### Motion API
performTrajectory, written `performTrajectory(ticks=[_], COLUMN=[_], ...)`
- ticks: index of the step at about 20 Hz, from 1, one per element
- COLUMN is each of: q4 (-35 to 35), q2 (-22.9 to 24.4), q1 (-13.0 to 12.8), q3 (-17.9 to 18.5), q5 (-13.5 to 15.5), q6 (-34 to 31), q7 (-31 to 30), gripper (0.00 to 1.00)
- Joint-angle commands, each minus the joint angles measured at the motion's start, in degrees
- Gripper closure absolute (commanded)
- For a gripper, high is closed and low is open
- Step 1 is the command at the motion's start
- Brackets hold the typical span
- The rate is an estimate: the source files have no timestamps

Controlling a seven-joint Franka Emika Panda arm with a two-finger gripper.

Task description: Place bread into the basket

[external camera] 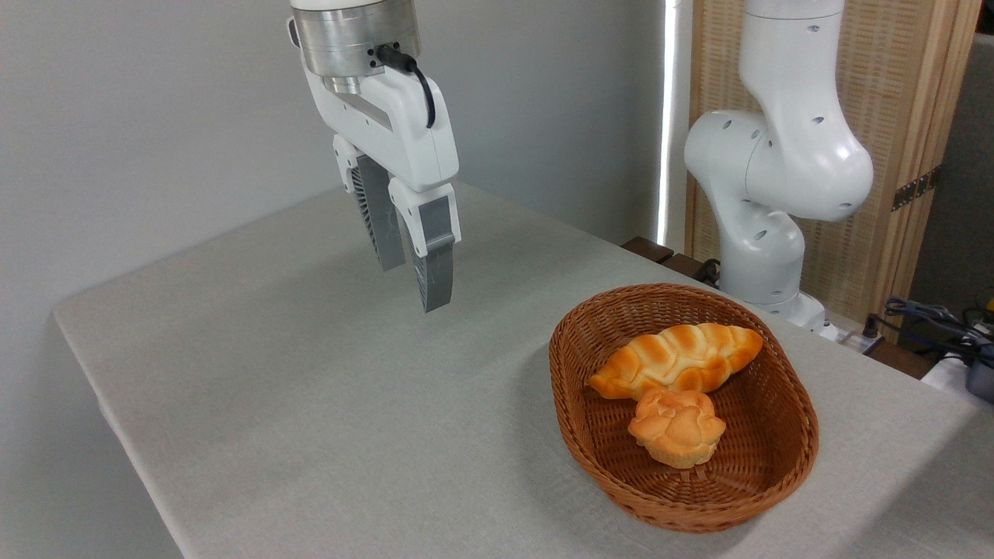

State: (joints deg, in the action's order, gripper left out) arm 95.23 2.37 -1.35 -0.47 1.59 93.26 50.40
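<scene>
Clearly the placing step was already over at this moment, judging from how things lay. Toward the upper left of the frame the gripper [409, 273] hung from the white wrist, well above the grey tablecloth [272, 388] and well apart from anything on it. Its two grey ribbed fingers [435, 268] pointed down with a wide gap between them, and nothing was held there; from this angle one finger partly overlapped the other, so the gap could not be read exactly, but the fingers stood wide apart and empty.

Moving right, the cloth lay bare through the middle of the picture. At the lower right sat the wicker basket [578, 419], oval and brown, resting flat on the table. Inside it, along the far half, lay the braided loaf [677, 359], its pointed ends reaching toward the basket's sloping walls. Just in front of it, touching or nearly touching its near side, sat a small flower-shaped bun [677, 425]. Behind the basket, at the upper right, stood the white base and lower links of a robot arm [776, 178] before a slatted wooden screen [916, 116].

With the bread in the basket, the task looked complete. The next move probably called for nothing more than keeping the arm clear of the basket.
</scene>
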Motion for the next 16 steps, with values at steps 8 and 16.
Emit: performTrajectory(ticks=[8,16], q4=[-1.89,-1.89], q2=[-0.87,-0.87], q1=[0.47,0.47], q3=[-0.50,-0.24], q5=[-0.80,-0.80], q6=[-1.67,-1.59], q7=[-4.96,-4.87], gripper=[0.00,0.00])
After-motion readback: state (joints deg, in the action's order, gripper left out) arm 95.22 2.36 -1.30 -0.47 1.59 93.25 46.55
